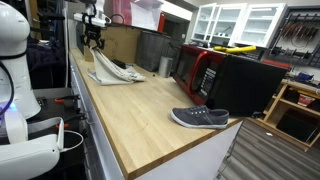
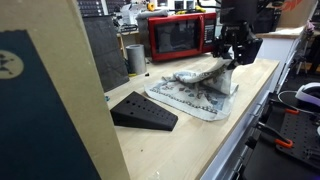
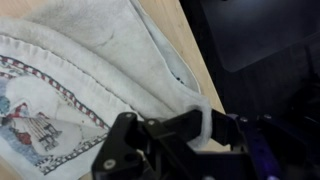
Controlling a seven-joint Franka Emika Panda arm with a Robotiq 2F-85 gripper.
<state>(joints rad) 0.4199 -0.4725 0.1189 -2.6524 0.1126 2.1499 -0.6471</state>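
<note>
A white patterned cloth (image 2: 195,88) lies partly folded on the wooden countertop (image 2: 190,140). My gripper (image 2: 232,62) hangs over its far end, shut on a pinched-up edge of the cloth. In the wrist view a strip of white fabric (image 3: 203,118) runs up between the black fingers of the gripper (image 3: 203,130), and the printed border of the cloth (image 3: 60,95) spreads out below. In an exterior view the gripper (image 1: 96,42) is at the far end of the counter above the cloth (image 1: 113,70).
A grey shoe (image 1: 200,118) lies near the counter's front end. A red microwave (image 2: 178,36) and a metal cup (image 2: 136,58) stand behind the cloth. A dark wedge-shaped object (image 2: 142,110) sits on the counter. The microwave's black side (image 1: 245,80) stands by the shoe.
</note>
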